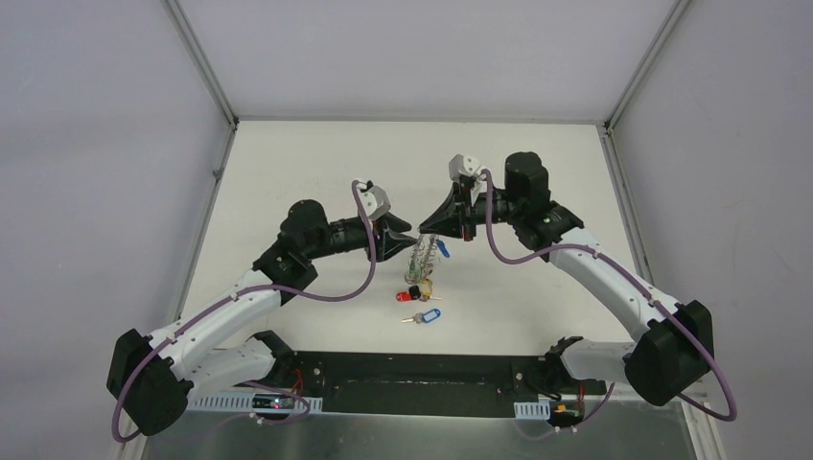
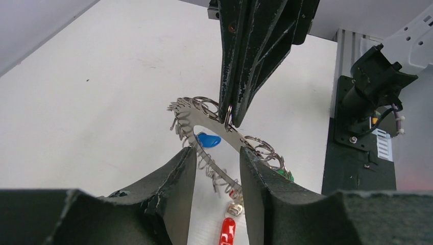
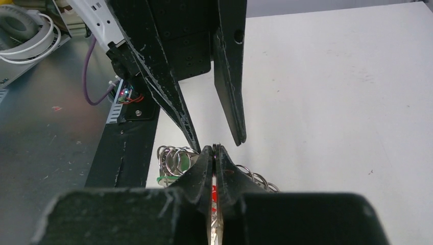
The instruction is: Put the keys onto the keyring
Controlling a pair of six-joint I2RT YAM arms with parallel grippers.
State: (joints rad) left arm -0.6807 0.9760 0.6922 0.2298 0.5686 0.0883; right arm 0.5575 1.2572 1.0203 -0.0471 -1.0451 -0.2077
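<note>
Left gripper [image 2: 217, 155], fingers parted, straddles the keyring [image 2: 204, 122] that the clenched right gripper [image 3: 214, 149] holds upright midtable, contact unclear; only overhead shows both red-tagged key [image 1: 407, 296] and blue-tagged key [image 1: 426, 315] lying nearer.

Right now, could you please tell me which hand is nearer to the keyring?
Right. The right hand is shut on the rim of the keyring; the left hand is open, straddling another stretch of that rim.

keyring [image 2: 209, 125] blocks gap between left gripper [image 2: 217, 153], right gripper [image 2: 230, 121] — table [image 1: 316, 163] beyond open
</note>
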